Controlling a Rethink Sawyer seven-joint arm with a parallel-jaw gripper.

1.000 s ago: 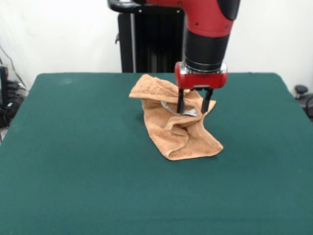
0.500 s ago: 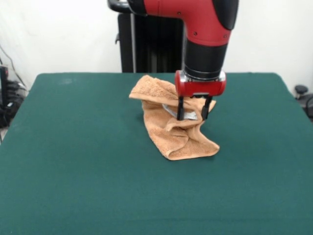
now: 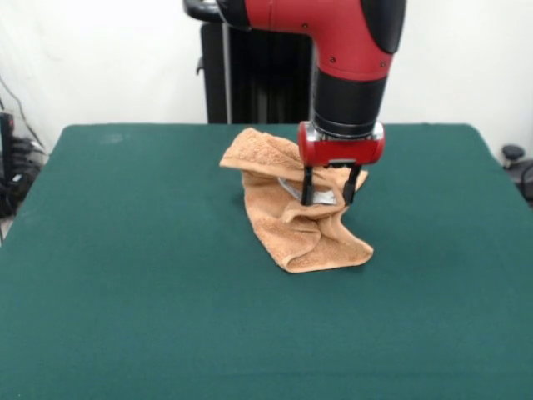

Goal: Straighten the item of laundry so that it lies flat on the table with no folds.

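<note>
item of laundry [image 3: 291, 217]: one small orange-tan terry towel, looped nubby pile, lying crumpled a little above and right of the frame's centre on the table [image 3: 125, 292]. shape irregular, heaped and folded on itself: a rounded lobe lifts at the upper left of the bundle, a twisted ridge runs down the middle, and a flatter rounded flap spreads toward the lower right, resting on the cloth surface. deep creases and shadowed pockets throughout; no edge lies straight. a pale grey-white strip, smoother than the pile, shows in the folds near the top of the heap, just between the tool's prongs. table: large rectangular top covered in dark green felt-like cloth, matte, even, filling the lower two thirds of the frame. gripper [image 3: 330, 198]: glossy red collar under a black cylindrical wrist, carrying two thin black fingers [image 3: 307, 188] that point straight down and stand apart, their tips sunk into the upper part of the towel heap on either side of the pale strip; nothing is visibly pinched between them. arm [image 3: 350, 50]: red and black smooth casing, entering from the top of the frame. pedestal [image 3: 250, 75]: black upright column behind the table's upper edge, against a plain white wall [image 3: 108, 58].
</note>
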